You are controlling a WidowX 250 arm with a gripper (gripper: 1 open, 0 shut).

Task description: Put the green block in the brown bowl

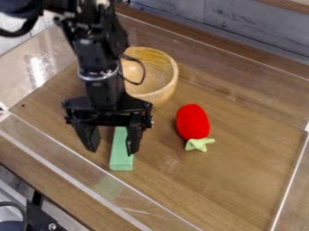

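Camera view: black robot gripper (112, 138) points down with its jaws spread wide, straddling the flat light-green rectangular block (122, 152), which lies on the wooden table (241, 180) just in front of the round light-brown wooden bowl (163, 83).

Hand (110, 135) downward, fingers wide apart
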